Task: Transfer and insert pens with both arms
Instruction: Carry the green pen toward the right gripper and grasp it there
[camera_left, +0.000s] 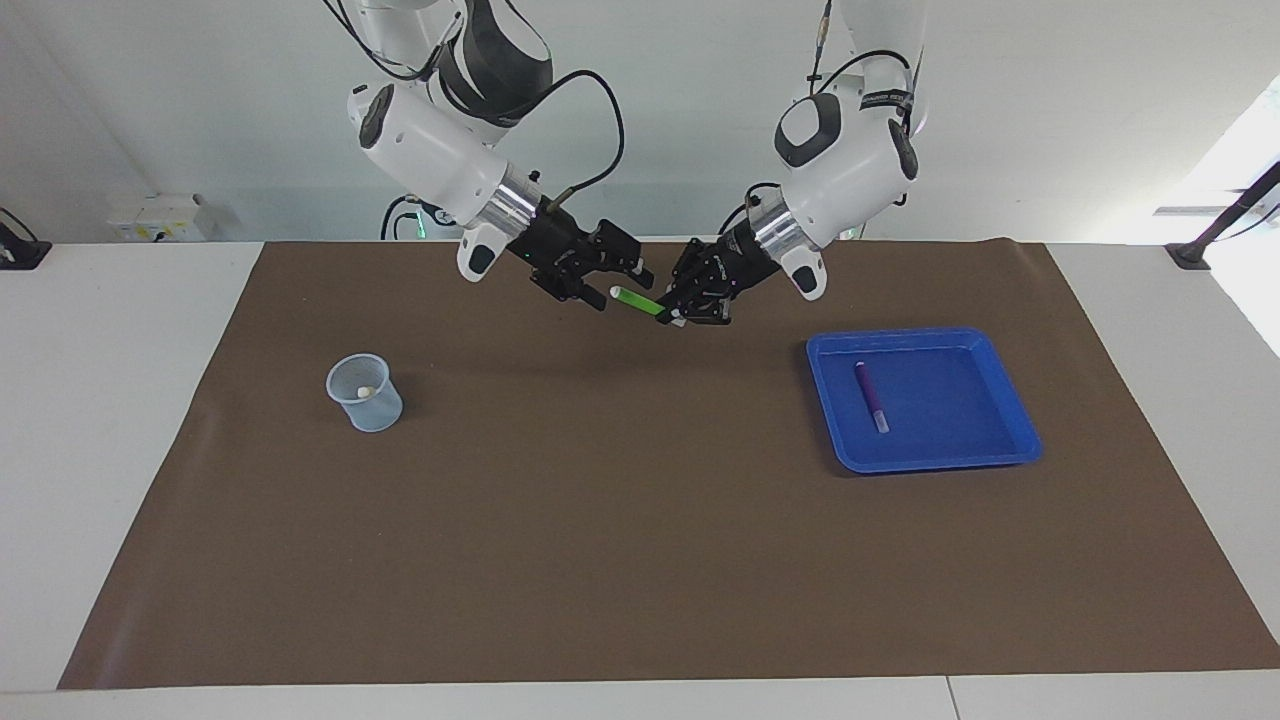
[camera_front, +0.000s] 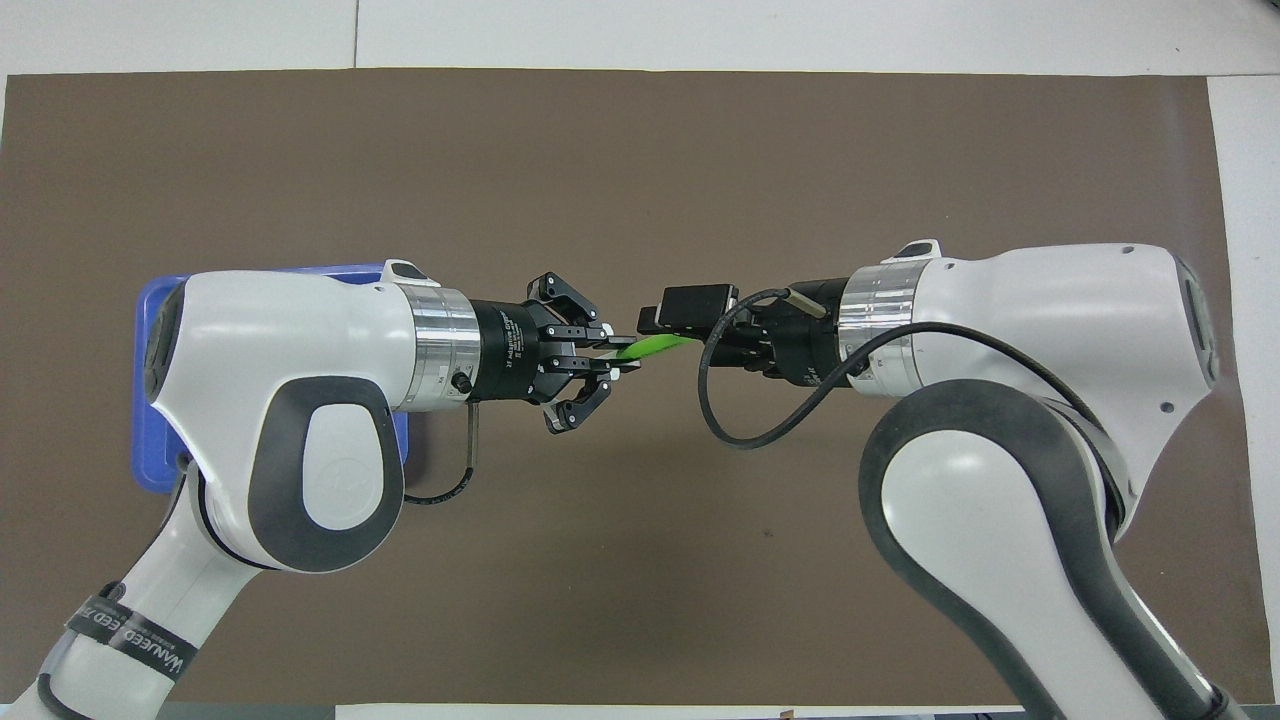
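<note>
Facing view first: a white tabletop (camera_left: 120, 420) sat under a wide brown mat (camera_left: 640, 540), with a pale wall at the robots' end. A clear plastic cup (camera_left: 365, 393) stood on the mat toward the right arm's end, well apart from the right pincer (camera_left: 622, 283), with something small and pale inside. A blue tray (camera_left: 1010, 440) lay toward the left arm's end, just beside and below the left pincer (camera_left: 672, 314), and a purple pen (camera_left: 870, 396) lay flat in it, pale end pointing away from the robots. Up in the air between the two pincers, over bare mat, was the green pen (camera_left: 637, 301), tilted, its whitish tip at the right pincer's fingers. The left pincer was clenched on the pen's lower end. The right pincer's fingers stood apart around the tip, not pressed onto it.

Overhead view: both white arms filled the picture, meeting over the mat's middle. The left arm covered most of the blue tray (camera_front: 150, 320), so the purple pen was hidden, and the cup was out of sight under the right arm. The left pincer (camera_front: 625, 357) gripped the green pen (camera_front: 655, 346), only a short bright stretch showing before it ran in under the right pincer (camera_front: 660, 325), whose fingers were spread.
</note>
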